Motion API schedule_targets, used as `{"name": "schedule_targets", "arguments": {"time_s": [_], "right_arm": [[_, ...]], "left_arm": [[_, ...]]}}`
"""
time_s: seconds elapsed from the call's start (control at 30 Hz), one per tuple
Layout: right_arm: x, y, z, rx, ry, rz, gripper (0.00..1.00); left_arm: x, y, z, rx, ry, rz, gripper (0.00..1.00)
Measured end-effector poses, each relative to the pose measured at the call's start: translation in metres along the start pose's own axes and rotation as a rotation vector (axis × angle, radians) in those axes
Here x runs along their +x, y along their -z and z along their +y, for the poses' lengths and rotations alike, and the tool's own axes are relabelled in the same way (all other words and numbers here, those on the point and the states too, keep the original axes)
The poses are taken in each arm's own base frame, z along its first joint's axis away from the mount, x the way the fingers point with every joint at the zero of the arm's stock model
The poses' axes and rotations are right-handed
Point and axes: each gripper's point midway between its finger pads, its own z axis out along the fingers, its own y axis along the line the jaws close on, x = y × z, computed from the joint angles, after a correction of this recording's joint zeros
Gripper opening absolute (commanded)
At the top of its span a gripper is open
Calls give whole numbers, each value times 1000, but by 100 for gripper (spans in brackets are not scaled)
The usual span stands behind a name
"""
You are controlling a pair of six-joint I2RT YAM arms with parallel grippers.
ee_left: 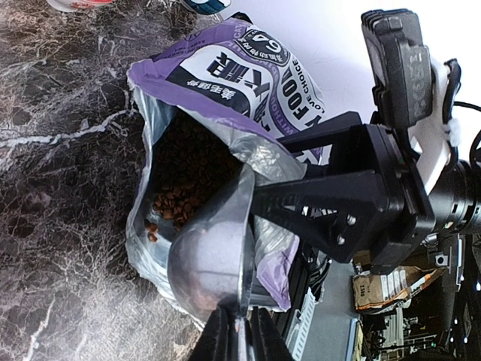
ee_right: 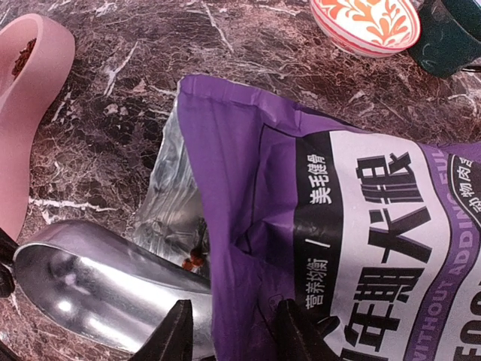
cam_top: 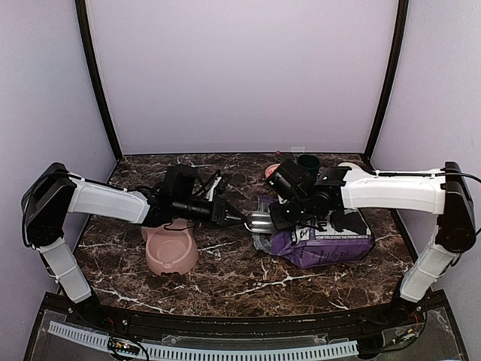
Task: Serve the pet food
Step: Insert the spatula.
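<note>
The pet food [ee_left: 179,197] is a heap of reddish-brown kibble inside the open mouth of the purple-and-white bag [cam_top: 331,242], which lies on its side. A few pellets [ee_right: 194,261] show at the bag's lip. My left gripper [ee_left: 234,322] is shut on the handle of a metal scoop [ee_left: 207,259], whose bowl sits at the bag's mouth and looks empty. My right gripper [ee_right: 237,320] is open, its fingers [ee_right: 176,335] either side of the bag's purple upper flap [ee_right: 248,226]. The pink double bowl [cam_top: 171,254] stands left of the bag, with some kibble [ee_right: 25,54] in one cup.
An orange-patterned bowl [ee_right: 364,22] and a dark green cup [ee_right: 451,30] stand behind the bag near the back wall. Both arms meet over the middle of the marble table [cam_top: 248,278]. The right gripper's black body [ee_left: 338,203] hangs close beside the scoop.
</note>
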Motion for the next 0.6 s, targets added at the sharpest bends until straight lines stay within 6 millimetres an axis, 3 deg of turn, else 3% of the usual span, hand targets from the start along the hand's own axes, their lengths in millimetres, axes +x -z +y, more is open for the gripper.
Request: {"name": "schedule_targets", "arguments": {"time_s": [0.2, 0.37, 0.53, 0.6], "right_arm": [[7, -6, 3, 18, 9, 14, 48], [8, -8, 1, 41, 17, 14, 44], [10, -12, -3, 74, 23, 18, 22], [10, -11, -4, 88, 26, 17, 8]], "left_arm": [[0, -1, -1, 11, 19, 4, 0], [-1, -2, -3, 23, 30, 2, 0], [-2, -2, -4, 29, 39, -3, 0], [-2, -2, -3, 28, 43, -2, 0]]}}
